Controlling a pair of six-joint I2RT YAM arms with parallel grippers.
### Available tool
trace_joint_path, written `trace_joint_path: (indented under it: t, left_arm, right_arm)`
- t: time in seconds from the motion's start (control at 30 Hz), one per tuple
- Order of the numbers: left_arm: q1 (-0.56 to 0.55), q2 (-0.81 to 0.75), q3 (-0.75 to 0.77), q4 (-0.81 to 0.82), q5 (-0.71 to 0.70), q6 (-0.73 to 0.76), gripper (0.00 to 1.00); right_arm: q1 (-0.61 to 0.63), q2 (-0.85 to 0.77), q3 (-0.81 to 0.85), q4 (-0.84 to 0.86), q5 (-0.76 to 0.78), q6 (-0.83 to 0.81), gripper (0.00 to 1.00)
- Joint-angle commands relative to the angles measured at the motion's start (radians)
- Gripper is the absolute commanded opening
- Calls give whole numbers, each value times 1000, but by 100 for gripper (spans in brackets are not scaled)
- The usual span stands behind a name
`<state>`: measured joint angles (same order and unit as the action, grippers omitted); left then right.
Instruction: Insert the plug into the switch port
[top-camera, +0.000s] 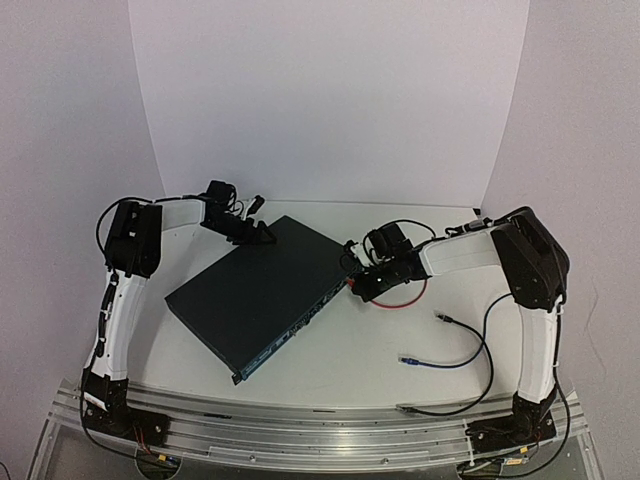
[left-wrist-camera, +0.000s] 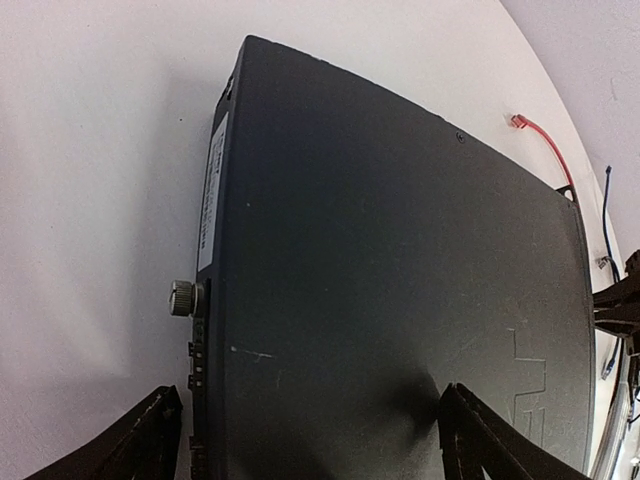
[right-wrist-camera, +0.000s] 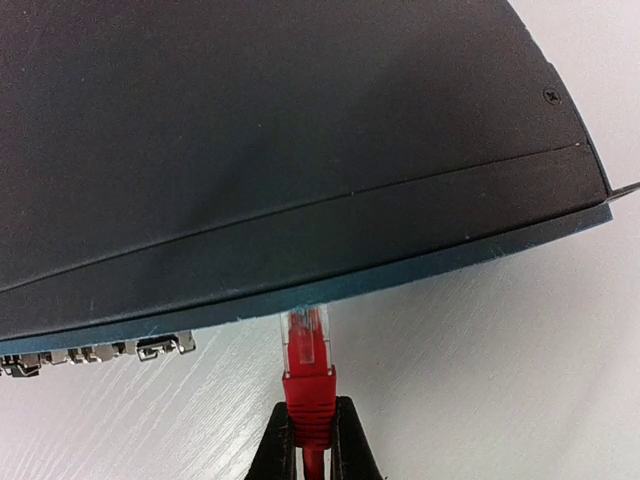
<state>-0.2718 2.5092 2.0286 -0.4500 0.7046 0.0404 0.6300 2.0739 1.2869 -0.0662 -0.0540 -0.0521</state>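
The switch (top-camera: 262, 293) is a flat dark navy box lying at an angle mid-table, its socket face toward the near right. My right gripper (right-wrist-camera: 310, 445) is shut on the red boot of the plug (right-wrist-camera: 306, 345). The plug's clear tip touches the lower edge of the switch (right-wrist-camera: 300, 180), to the right of the visible sockets (right-wrist-camera: 100, 352); whether it is inside a port is hidden. My left gripper (left-wrist-camera: 310, 425) stands open at the switch's far corner. One of its fingers (left-wrist-camera: 150, 435) is beside the side face, the other over the switch top (left-wrist-camera: 400, 250).
The red cable (top-camera: 408, 299) loops on the table behind my right gripper (top-camera: 356, 280). A blue cable (top-camera: 445, 362) and a black cable (top-camera: 470, 395) lie loose at the near right. A metal knob (left-wrist-camera: 181, 297) sticks out of the switch's side. White walls enclose the back.
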Motion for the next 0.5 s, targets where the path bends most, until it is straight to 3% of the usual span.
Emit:
trace_joint_path:
  t: [0.0, 0.47]
  left_arm:
    - [-49, 51, 36, -129, 124, 61, 88]
    - [-63, 94, 109, -193, 204, 148, 84]
  right_arm:
    - [9, -15, 73, 154, -4, -11, 0]
    - [5, -68, 101, 96, -25, -31, 0]
